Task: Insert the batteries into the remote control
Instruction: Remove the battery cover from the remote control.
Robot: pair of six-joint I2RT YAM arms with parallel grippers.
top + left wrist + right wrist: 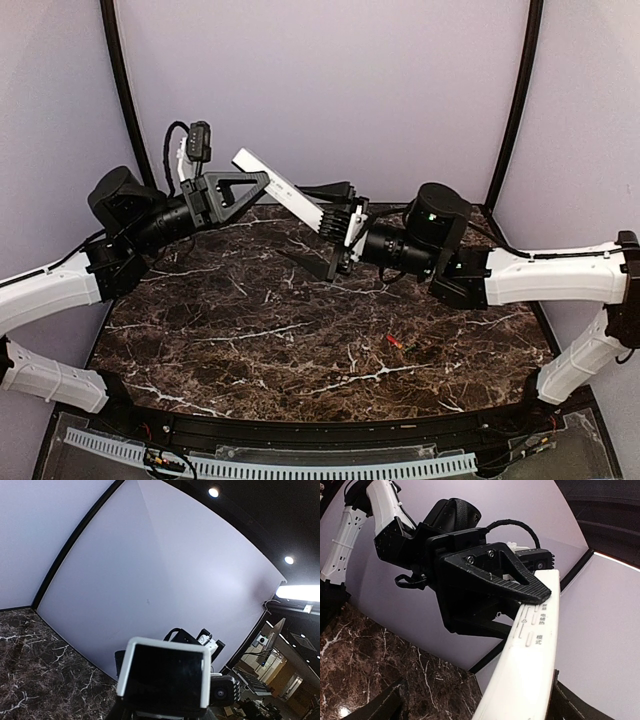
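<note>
The left gripper (258,183) is clamped on the remote control (285,190) and holds it in the air above the far part of the dark marble table (250,330). In the right wrist view, 1 of its black triangular fingers (520,577) presses flat on the remote's button face. The right gripper (315,225) stands wide open, its 2 fingers on either side of the remote's lower part. 1 finger is just beside the remote and the other is well apart from it, so it has no hold.

The remote's long axis slants from upper left, near the back wall (330,80), down to the right toward the right gripper. Its buttons face the right wrist camera.

The 2 batteries (400,343) lie touching the table on its near right part, the red 1 (393,340) just beside the dark 1 (411,347). They are well apart from both grippers, with bare marble all round them.
</note>
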